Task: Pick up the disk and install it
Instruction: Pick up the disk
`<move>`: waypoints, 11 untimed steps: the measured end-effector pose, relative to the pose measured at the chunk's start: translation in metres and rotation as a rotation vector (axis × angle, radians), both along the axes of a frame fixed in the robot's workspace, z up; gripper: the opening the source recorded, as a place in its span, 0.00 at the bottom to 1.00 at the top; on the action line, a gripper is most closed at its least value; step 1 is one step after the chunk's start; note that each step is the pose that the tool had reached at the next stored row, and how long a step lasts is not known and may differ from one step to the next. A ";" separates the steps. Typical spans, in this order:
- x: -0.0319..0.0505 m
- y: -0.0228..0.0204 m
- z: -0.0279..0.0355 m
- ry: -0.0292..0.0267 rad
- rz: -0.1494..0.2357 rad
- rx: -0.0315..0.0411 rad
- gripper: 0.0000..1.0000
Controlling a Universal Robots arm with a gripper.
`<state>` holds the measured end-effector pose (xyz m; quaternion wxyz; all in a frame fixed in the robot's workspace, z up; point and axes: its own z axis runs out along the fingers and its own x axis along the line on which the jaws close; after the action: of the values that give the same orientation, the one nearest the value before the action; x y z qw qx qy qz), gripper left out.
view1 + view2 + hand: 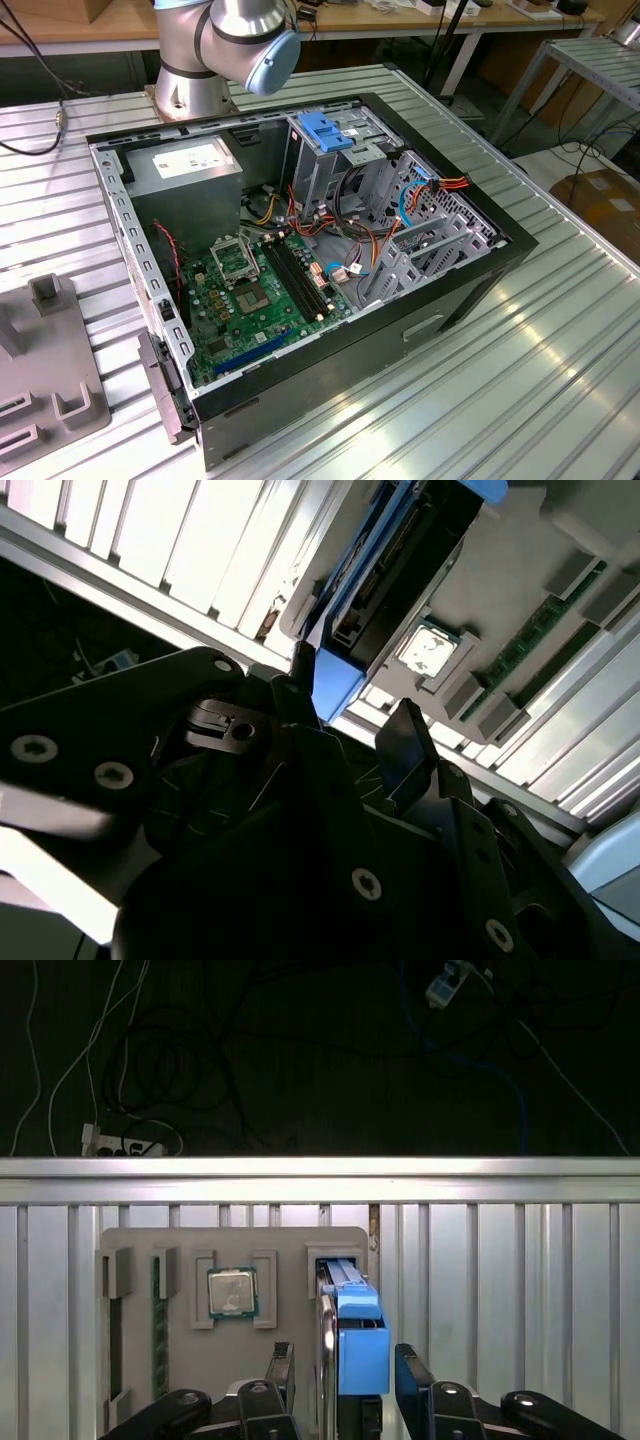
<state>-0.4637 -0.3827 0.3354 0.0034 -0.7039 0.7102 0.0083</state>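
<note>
Between the spread fingers of the gripper (340, 1365), the disk (358, 1335) is held in no grip. It stands on edge in a slot of the grey holder tray (290, 1260), with its blue carrier frame uppermost.

- Gripper state: open, one finger (282, 1365) to either side of the disk. Neither finger is judged to be touching it.
- Tray contents: a processor chip (232, 1292) is seated in the recess beside the disk. A memory stick (157, 1310) is slotted farther off.
- Support: the tray is laid on a slatted metal table (500, 1290).
- Exterior view: an open computer case (470, 290) is recorded. Its drive cage, topped by a blue latch (322, 131), is placed at about one o'clock from the motherboard (260, 290).
- Handling note, offered as judgement: the step in hand is the grasp.
  - The fingers are best centred on the disk's flat faces, so that the body is gripped and not the plastic frame alone.
  - The fingers are best closed squarely, so that the disk is not tilted in its slot.
  - The neighbouring chip is to be kept clear.
</note>
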 end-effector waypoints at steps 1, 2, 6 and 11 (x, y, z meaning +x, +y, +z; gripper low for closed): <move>0.0000 0.0000 -0.0020 0.0001 0.000 0.0000 0.52; 0.0000 0.0000 -0.0039 0.0002 0.000 -0.0001 0.52; 0.0000 0.0001 -0.0090 0.0001 0.000 0.0001 0.52; -0.0017 0.0002 -0.0147 0.0002 -0.001 0.0001 0.52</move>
<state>-0.4654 -0.3825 0.3207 0.0033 -0.7036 0.7105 0.0083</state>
